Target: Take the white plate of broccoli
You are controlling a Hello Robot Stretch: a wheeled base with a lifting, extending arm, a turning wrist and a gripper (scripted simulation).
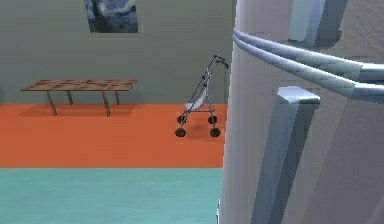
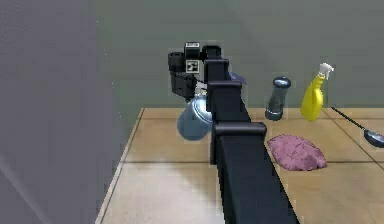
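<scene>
White plate of broccoli (image 2: 196, 122), taken to be the pale round thing near the far left corner of the surface (image 2: 335, 192), is seen at the pincer (image 2: 188, 92), whose hold cannot be told; it is judged stiff, slick and breakable, best gripped by its rim.

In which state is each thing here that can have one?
gripper: cannot tell whether it holds anything.
spray bottle: upright.
shaker: upright.
cloth: crumpled, lying flat.
stroller: standing on its wheels.
</scene>
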